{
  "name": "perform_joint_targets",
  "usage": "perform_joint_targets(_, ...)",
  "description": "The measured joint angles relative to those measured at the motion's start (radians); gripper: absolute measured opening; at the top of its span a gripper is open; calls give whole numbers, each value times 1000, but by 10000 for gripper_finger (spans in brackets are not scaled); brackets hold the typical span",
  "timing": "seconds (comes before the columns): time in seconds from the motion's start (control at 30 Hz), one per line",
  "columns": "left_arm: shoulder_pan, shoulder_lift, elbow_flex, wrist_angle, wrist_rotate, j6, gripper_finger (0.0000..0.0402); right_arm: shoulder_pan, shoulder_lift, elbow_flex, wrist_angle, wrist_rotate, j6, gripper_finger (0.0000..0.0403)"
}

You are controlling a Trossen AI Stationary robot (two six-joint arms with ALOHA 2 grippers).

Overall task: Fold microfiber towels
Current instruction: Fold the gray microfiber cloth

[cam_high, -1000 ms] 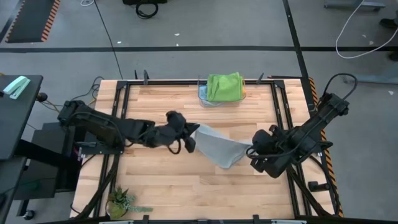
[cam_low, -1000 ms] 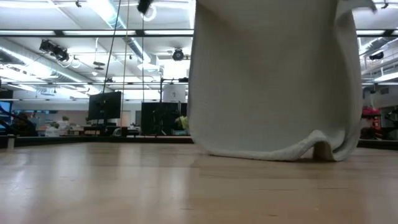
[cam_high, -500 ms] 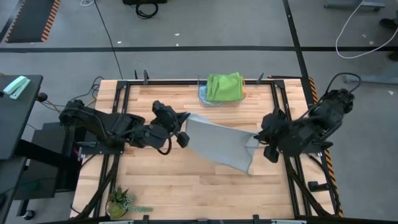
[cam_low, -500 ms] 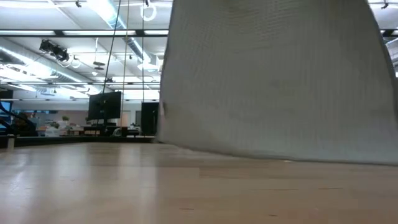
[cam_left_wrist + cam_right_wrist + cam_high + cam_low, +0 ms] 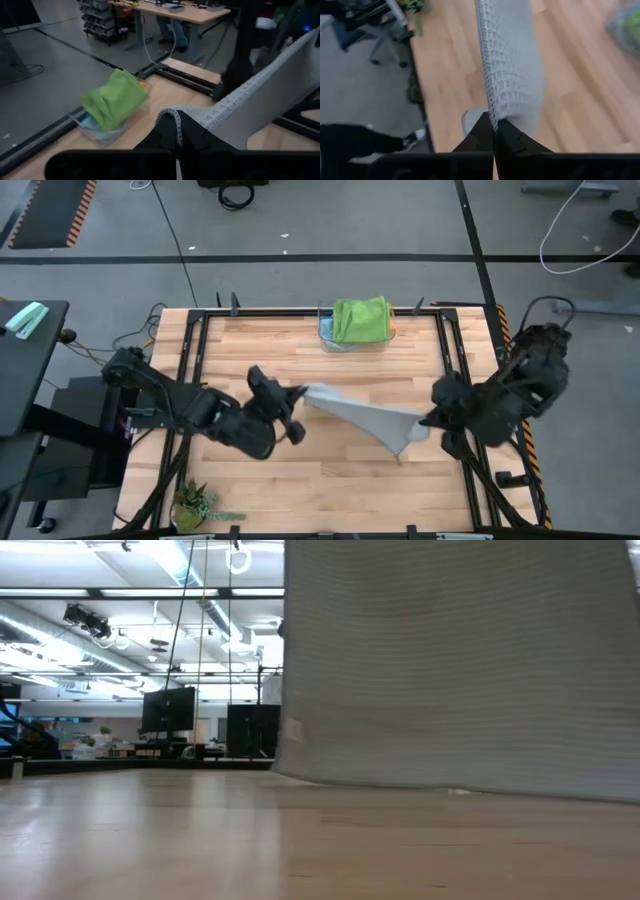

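Note:
A light grey microfiber towel (image 5: 365,415) hangs spread between my two grippers over the middle of the table. In the low view it fills the right side (image 5: 460,670). Its lower edge (image 5: 450,787) is close above the wood; whether it touches, I cannot tell. My left gripper (image 5: 299,393) is shut on its left top corner and my right gripper (image 5: 427,421) on its right top corner. A bright green towel (image 5: 361,319) lies bunched on other cloths in a clear bin (image 5: 327,337) at the far edge, also in the left wrist view (image 5: 112,97). My left gripper pinches the towel's top corner (image 5: 171,116) between its two shut fingers, coming nearly level from the table's left. The cloth runs away from the fingers taut toward the other arm and hangs below. My right gripper pinches the opposite top corner at the hem (image 5: 492,118) between its shut fingers, slanting down from the table's right. The towel's top edge stretches straight away from it and the rest hangs below.
A small potted plant (image 5: 194,505) stands at the near left corner. Bare wood (image 5: 300,470) lies in front of the towel and to its left. Black frame rails (image 5: 196,360) run along both sides of the table.
Both grippers have risen, staying shut, and moved apart, the right one toward the table's right edge. The towel, whose lower edge lay bunched on the wood, is lifted and drawn out flat and taut along its top edge.

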Motion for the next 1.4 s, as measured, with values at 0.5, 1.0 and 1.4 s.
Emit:
perform_joint_targets(0.5, -158, 162, 214, -7, -174, 57, 4, 227, 1, 5, 134, -11, 206, 0)
perform_joint_targets(1.0, -87, 296, 262, -364, -139, -421, 4, 121, -6, -31, -7, -59, 333, 0)
perform_joint_targets(1.4, 37, 337, 261, -550, -40, -459, 4, -163, -8, -315, 2, -243, 130, 0)
